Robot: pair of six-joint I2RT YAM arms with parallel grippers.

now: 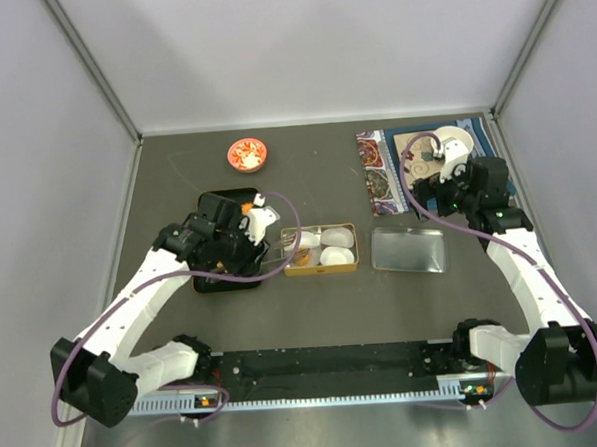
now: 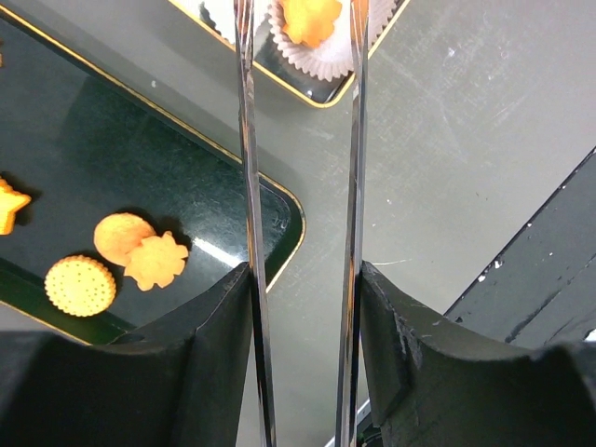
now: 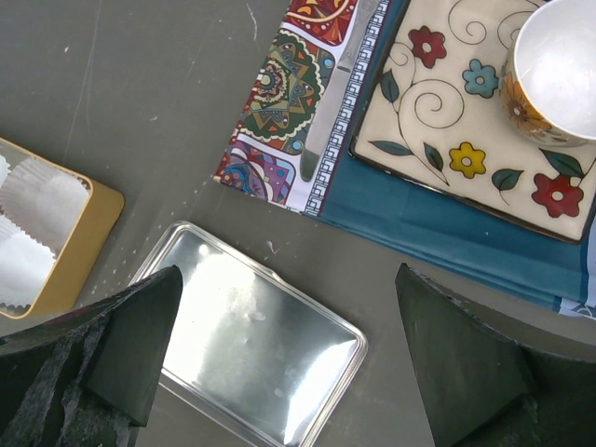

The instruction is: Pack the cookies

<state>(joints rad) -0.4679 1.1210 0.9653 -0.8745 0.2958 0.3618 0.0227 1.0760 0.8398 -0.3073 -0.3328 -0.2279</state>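
Gray bench is carrying all items. One cookie is lying in a paper cup of the gold tin. Several cookies are lying unpacked on the black tray. Left claw is clamping tweezers, blades parted. Right claw is hanging wide open, empty.

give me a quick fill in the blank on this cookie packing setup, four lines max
1. The orange flower-shaped cookie lies on the ____ rectangular tray.
2. Another orange cookie sits in a white pleated paper cup inside the ____ tin.
3. In the top view, the shiny silver rectangular lid lies to the ____ of the tin.
4. The left gripper holds long metal tweezers; the right gripper has its fingers ____.

Missing words: black; gold; right; open
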